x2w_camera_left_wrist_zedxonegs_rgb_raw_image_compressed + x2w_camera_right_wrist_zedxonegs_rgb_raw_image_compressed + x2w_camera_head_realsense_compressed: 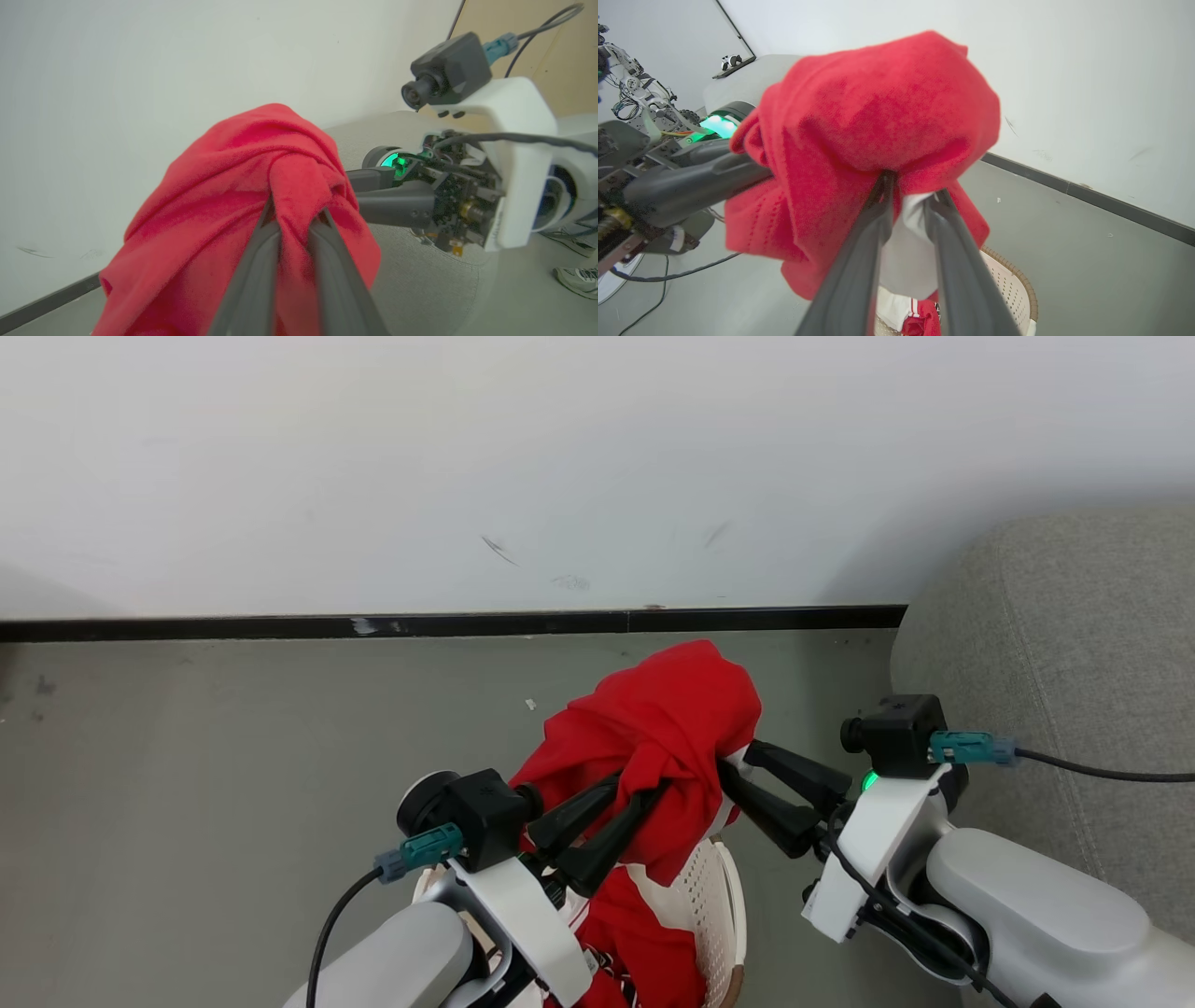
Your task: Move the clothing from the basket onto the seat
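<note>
Two claws meet at one red garment [672, 719], bunched into a rounded heap and held up in the air above the basket [714, 896]. The left claw [639, 793] is closed narrow on a fold at the garment's left side, its dark fingers pressed into the fabric. The right claw [738, 767] is still closing from the opposite side, its fingertips buried in the cloth, with a white panel of the same garment between them in the right wrist view. The cream perforated basket stands on the grey floor [233, 756], well short of the floor's far edge where a black skirting strip [467, 623] meets the white wall. More red and white clothing [644, 933] lies inside it. The light-grey sofa [1074, 616] stands at the floor's right side, apart from the basket.
</note>
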Robot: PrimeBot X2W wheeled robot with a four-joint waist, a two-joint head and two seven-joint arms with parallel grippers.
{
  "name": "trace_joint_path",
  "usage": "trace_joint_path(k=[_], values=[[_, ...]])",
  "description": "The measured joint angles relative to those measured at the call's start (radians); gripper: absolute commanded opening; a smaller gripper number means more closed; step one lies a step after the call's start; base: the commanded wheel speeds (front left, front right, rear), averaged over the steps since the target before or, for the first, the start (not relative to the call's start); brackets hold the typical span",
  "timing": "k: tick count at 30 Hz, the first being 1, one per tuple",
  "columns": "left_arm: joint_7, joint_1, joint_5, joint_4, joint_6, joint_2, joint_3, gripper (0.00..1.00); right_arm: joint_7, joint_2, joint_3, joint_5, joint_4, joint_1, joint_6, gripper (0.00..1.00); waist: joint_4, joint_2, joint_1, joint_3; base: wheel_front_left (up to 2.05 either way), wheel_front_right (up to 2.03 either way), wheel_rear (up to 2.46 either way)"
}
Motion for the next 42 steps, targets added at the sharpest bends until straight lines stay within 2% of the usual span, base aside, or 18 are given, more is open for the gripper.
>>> trace_joint_path(k=[8,23,24,25,26,38,42], values=[[-0.001,0.000,-0.015,0.014,0.000,0.006,-0.005,0.00,0.000,0.000,-0.007,0.009,0.001,-0.010,0.000,0.00,-0.005,0.0000,0.0000,-0.010,0.00,0.00,0.00],[-0.009,0.000,-0.025,0.058,0.000,0.023,0.018,0.00,0.000,-0.028,-0.124,-0.014,-0.015,-0.002,0.000,0.00,-0.035,0.0000,0.0000,-0.022,0.00,0.00,0.00],[-0.009,0.000,-0.025,0.059,0.000,0.023,0.018,0.29,0.000,-0.029,-0.135,-0.020,-0.017,-0.001,0.000,0.00,-0.038,0.0000,0.0000,-0.023,0.00,0.00,0.00],[-0.009,0.000,-0.025,0.060,0.000,0.023,0.019,0.73,0.000,-0.030,-0.146,-0.025,-0.019,-0.001,0.000,0.00,-0.040,0.0000,0.0000,-0.024,0.00,0.00,0.00],[-0.009,0.000,-0.025,0.060,0.000,0.023,0.018,1.00,0.000,-0.032,-0.156,-0.028,-0.022,-0.001,0.000,0.00,-0.043,0.0000,0.0000,-0.024,0.00,0.00,0.00],[-0.015,0.000,-0.025,0.062,0.000,0.021,0.018,1.00,0.000,-0.063,-0.265,-0.077,-0.040,0.057,0.000,0.00,-0.082,0.0000,0.0000,-0.033,0.00,0.00,0.00],[-0.018,0.000,-0.025,0.063,0.000,0.018,0.015,1.00,0.000,-0.076,-0.329,-0.094,-0.054,0.074,0.000,0.00,-0.101,0.0000,0.0000,-0.035,0.00,0.00,0.00]])
